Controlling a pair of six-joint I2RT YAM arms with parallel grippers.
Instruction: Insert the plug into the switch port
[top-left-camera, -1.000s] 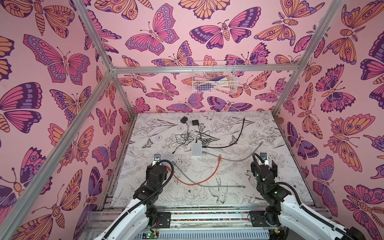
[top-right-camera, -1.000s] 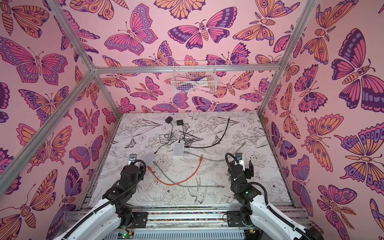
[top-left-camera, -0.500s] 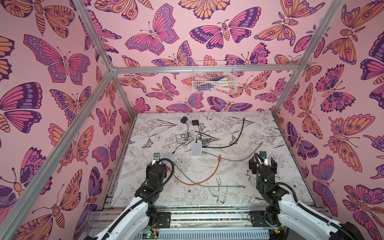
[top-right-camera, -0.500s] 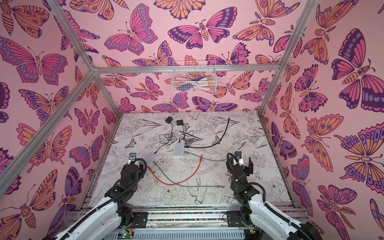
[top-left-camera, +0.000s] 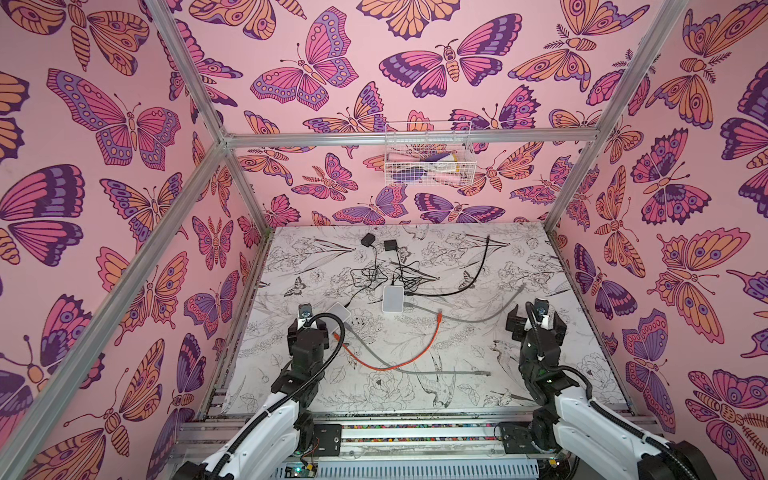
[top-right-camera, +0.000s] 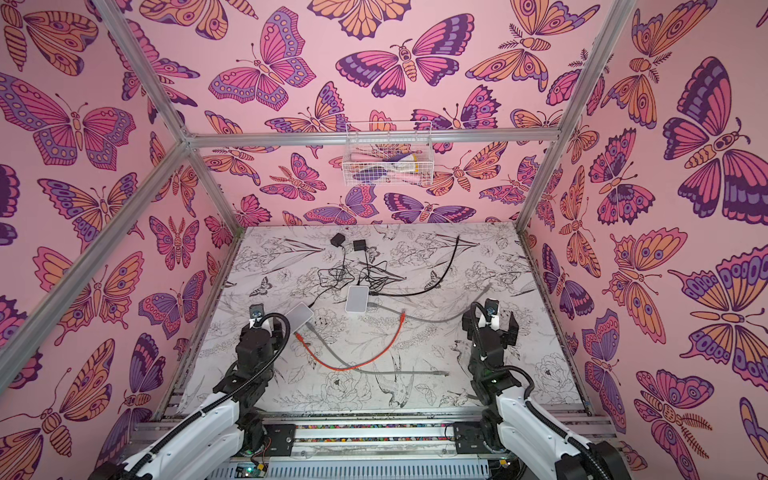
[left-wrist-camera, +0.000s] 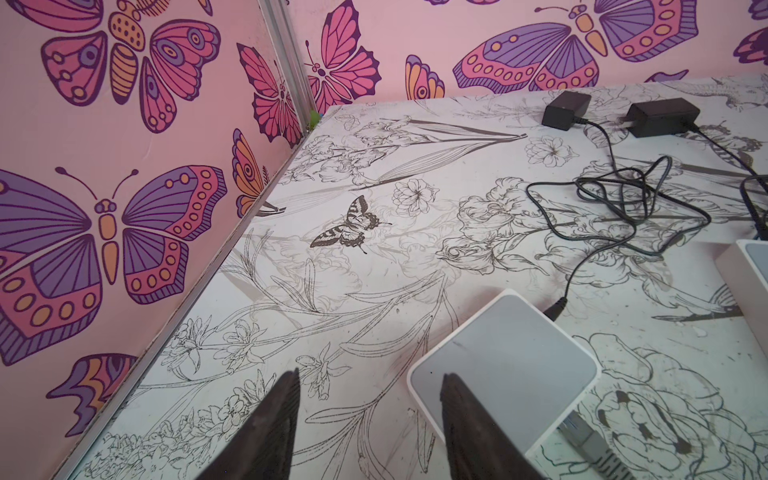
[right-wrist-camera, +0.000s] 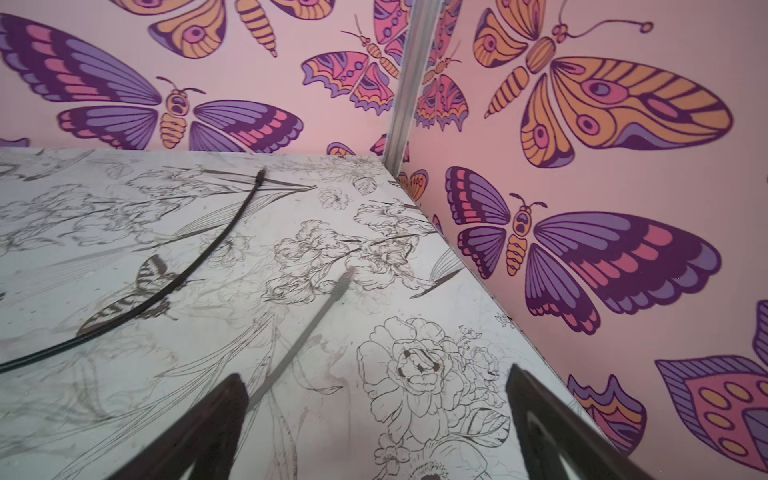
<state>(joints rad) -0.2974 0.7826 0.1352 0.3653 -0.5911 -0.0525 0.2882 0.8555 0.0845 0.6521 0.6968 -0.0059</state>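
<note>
Two white switches lie on the flower-print table: one (top-left-camera: 340, 311) (left-wrist-camera: 511, 357) just ahead of my left gripper, one (top-left-camera: 392, 298) mid-table. An orange cable (top-left-camera: 415, 361) curves between them, both plugs (top-left-camera: 439, 316) lying free. A grey plug (left-wrist-camera: 582, 432) sits at the near switch's side; I cannot tell if it is inserted. My left gripper (top-left-camera: 312, 328) (left-wrist-camera: 370, 378) is open and empty, one finger (left-wrist-camera: 461, 415) over the switch's corner. My right gripper (top-left-camera: 536, 322) (right-wrist-camera: 376, 378) stands wide open over bare table, beside a grey cable (right-wrist-camera: 307, 332).
Two black power adapters (top-left-camera: 368, 240) with tangled leads (top-left-camera: 374, 274) lie at the back. A black cable (top-left-camera: 478, 270) arcs right of the middle switch. Another grey cable (top-left-camera: 415, 370) runs along the front. Pink walls close in both sides; a wire basket (top-left-camera: 428, 160) hangs on the back wall.
The right gripper's jaws have spread wider. The left gripper keeps the same opening and has barely moved.
</note>
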